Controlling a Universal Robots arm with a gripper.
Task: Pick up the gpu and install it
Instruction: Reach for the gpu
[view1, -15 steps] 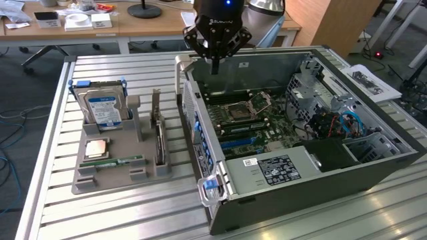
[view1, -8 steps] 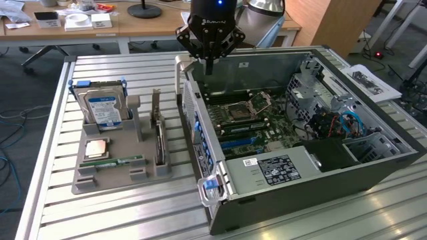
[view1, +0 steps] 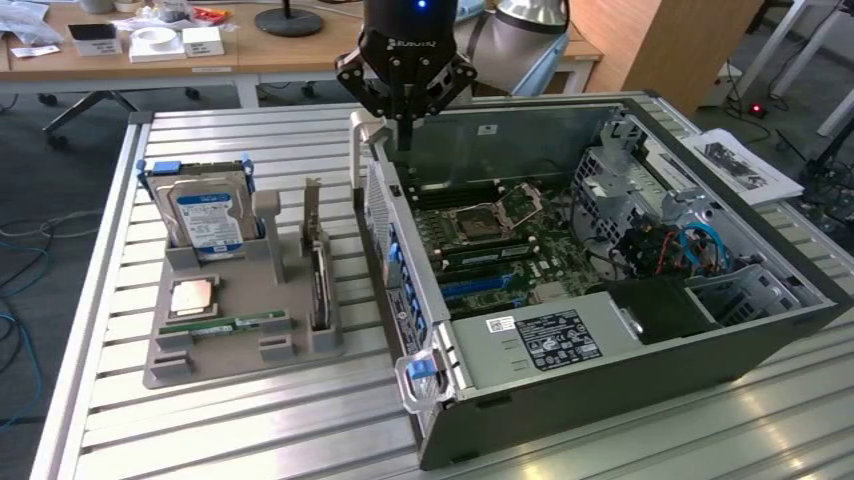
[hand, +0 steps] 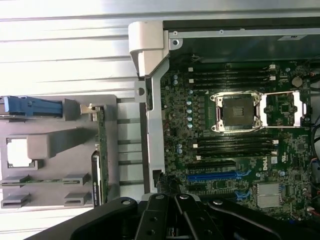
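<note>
We find the gripper (view1: 404, 125) closed on nothing; unopened, it may ram the gpu (view1: 318, 275) standing at seven o'clock (exterior view).

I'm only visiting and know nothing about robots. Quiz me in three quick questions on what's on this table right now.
1. True or false: the gripper is holding the gpu.
2. The gpu stands on edge in: A) the grey tray; B) a drawer; C) a cardboard box.
3. Fill in: the gripper's jaws are ____ (open or shut).

Key: 1 false; 2 A; 3 shut.
</note>
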